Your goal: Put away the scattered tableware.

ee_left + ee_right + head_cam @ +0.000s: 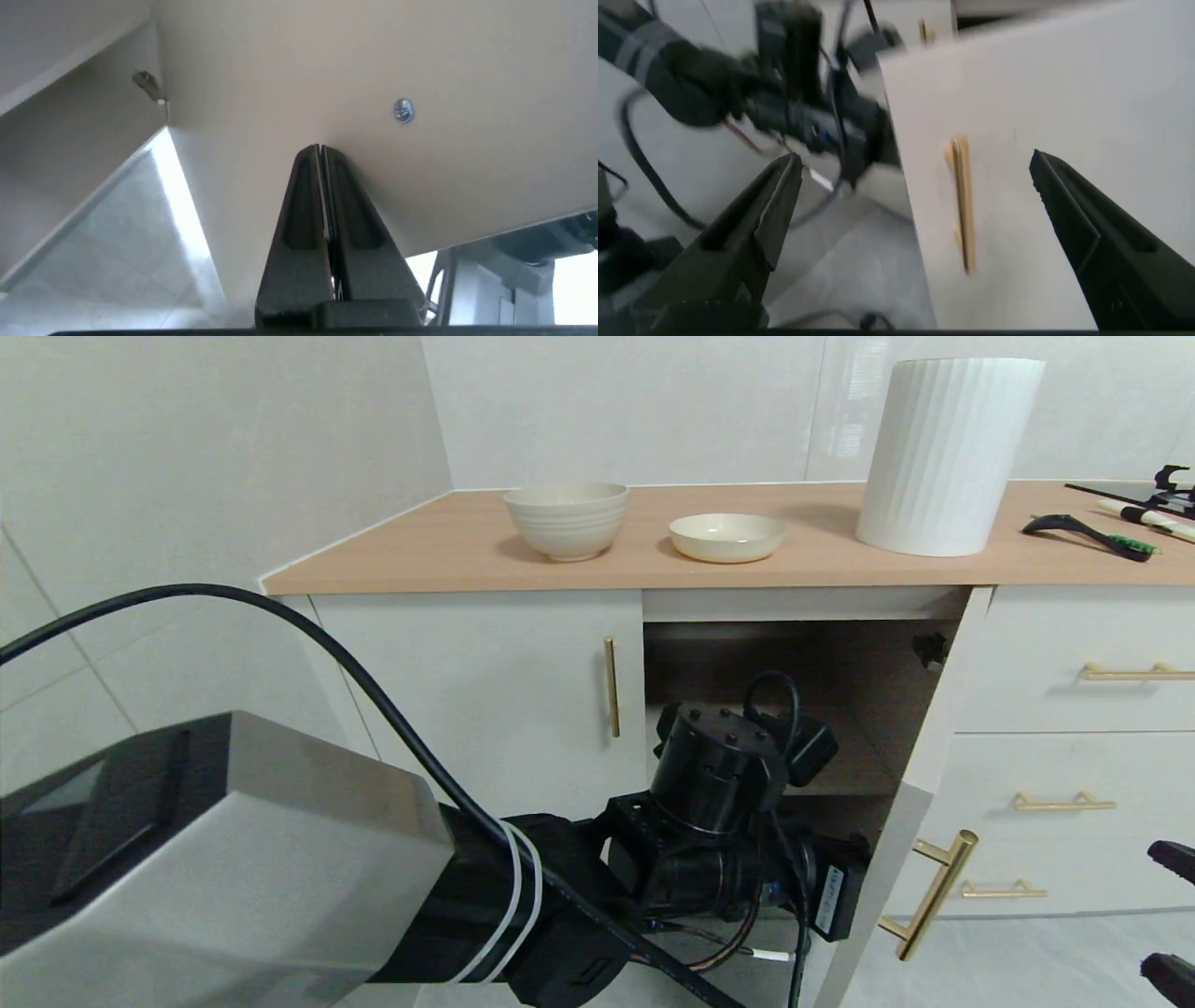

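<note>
Cream ribbed bowl (566,520) and shallow cream dish (727,537) on counter (448,551), left of white ribbed container (948,455), dish nearer it.
Left gripper (320,157) fingers pressed together, at open cabinet (794,663) below the container; right gripper (915,166) fingers wide apart, facing gold-handled door (1018,93) below it.

We see the right pincer (1150,911) cut by the frame edge; utensils (1148,516) on the table (420,551) run off too.
</note>
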Motion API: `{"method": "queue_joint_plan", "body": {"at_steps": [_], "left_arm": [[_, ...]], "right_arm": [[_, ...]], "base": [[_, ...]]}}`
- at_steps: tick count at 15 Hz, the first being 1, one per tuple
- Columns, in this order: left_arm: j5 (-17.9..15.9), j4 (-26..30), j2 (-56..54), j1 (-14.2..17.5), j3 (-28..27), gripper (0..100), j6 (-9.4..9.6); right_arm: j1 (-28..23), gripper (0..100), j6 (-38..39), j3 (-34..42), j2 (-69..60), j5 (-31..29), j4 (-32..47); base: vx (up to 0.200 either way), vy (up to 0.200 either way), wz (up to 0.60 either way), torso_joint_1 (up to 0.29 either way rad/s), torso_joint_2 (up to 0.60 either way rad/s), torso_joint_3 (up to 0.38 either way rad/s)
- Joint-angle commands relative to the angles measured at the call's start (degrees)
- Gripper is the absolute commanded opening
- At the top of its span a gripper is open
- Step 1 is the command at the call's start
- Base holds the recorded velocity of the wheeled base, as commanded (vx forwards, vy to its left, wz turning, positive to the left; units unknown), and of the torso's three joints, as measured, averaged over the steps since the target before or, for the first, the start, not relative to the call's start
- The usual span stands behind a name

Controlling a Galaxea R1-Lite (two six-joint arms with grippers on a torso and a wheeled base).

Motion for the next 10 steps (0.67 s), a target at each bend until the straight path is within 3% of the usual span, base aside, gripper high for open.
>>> {"method": "queue_joint_plan", "body": {"at_steps": [1, 3, 6, 7, 9, 10], "left_arm": [[-0.2, 0.3, 0.4, -1.4, -0.6, 0, -0.02], [-0.3, 0.2, 1.4, -3.5, -1.2, 0, -0.02], [-0.4, 0.3, 4.3, -6.5, -6.3, 0, -0.02], [-2.3, 0.4, 4.8, -7.4, -7.5, 0, -0.1], [-11.6, 0.5, 6.8, -7.4, -9.7, 0, -0.1], [-13.4, 0.9, 7.1, -7.4, -10.6, 0, -0.1]], "right_arm": [[0.0, 100, 0.0, -1.9, 0.1, 0.2, 0.0], [0.0, 100, 0.0, -3.6, 0.3, 0.2, 1.3], [0.0, 100, 0.1, -7.7, 0.1, 0.9, 2.5], [0.0, 100, 0.1, -11.0, 1.5, 2.3, 3.0], [0.0, 100, 0.1, -16.0, 3.7, 2.6, 3.3], [0.0, 100, 0.1, -17.5, 4.2, 2.6, 3.4]], "base": [[0.0, 0.0, 0.0, 0.0, 0.0, 0.0], [0.0, 0.0, 0.0, 0.0, 0.0, 0.0], [0.0, 0.0, 0.0, 0.0, 0.0, 0.0], [0.0, 0.0, 0.0, 0.0, 0.0, 0.0], [0.0, 0.0, 0.0, 0.0, 0.0, 0.0], [0.0, 0.0, 0.0, 0.0, 0.0, 0.0]]}}
